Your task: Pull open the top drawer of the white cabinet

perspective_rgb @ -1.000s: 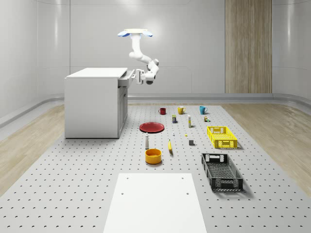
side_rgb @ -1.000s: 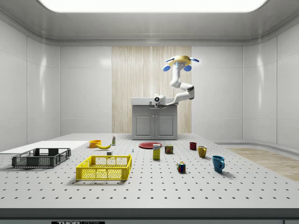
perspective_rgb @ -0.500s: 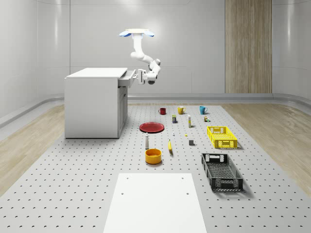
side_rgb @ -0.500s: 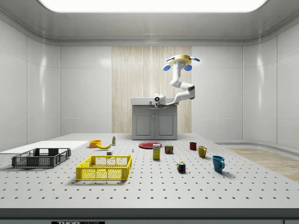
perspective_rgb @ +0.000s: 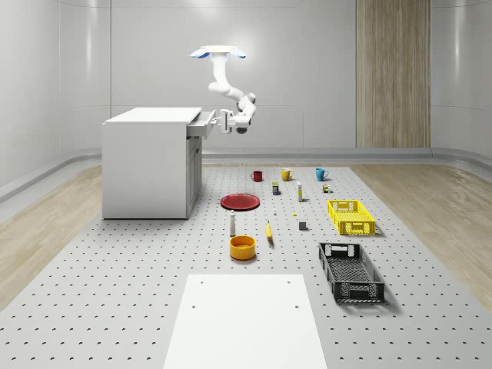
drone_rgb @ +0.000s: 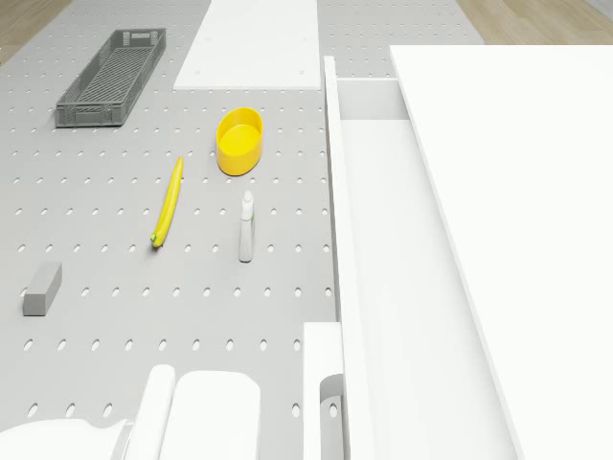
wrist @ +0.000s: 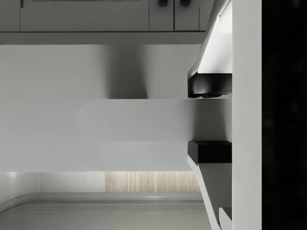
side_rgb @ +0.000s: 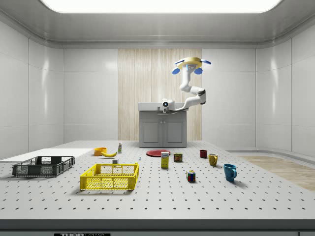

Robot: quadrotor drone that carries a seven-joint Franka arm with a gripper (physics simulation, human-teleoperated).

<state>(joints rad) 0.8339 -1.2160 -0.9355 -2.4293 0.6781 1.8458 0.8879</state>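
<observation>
White-walled room, perforated grey surface (perspective_rgb: 115, 292); the cabinet (perspective_rgb: 146, 165) stands at its far end, on the whole-scene view's left.

Drawer (perspective_rgb: 201, 123): top of the cabinet, already part-way out, projecting toward the whole-scene view's right. In the drone view its bare white inside (drone_rgb: 383, 249) shows between the front panel and the cabinet top, so we judge the pull to be under way but not finished.

Handle (wrist: 134, 119): a rounded bar on the drawer front. In the wrist view it runs between the two dark pads (wrist: 208, 85), one pressed on each side of it. We read the end effector (wrist: 209, 119) as clamped on the handle. The grip is square across the bar, which suits a straight pull along the drawer's travel.

Arm (perspective_rgb: 231, 92): hangs from the drone and bends at the elbow so the wrist comes in level with the drawer front, with the end effector (perspective_rgb: 218, 121) at the front panel.

Drone (perspective_rgb: 217, 52): hovers above the height of the cabinet top, over the surface just in front of the cabinet. That leaves room for the drawer to slide out beneath it.

Further out on the surface, well apart from the cabinet: bowl (drone_rgb: 238, 141), banana (drone_rgb: 169, 201) and bottle (drone_rgb: 246, 226). None lies in the drawer's path.
</observation>
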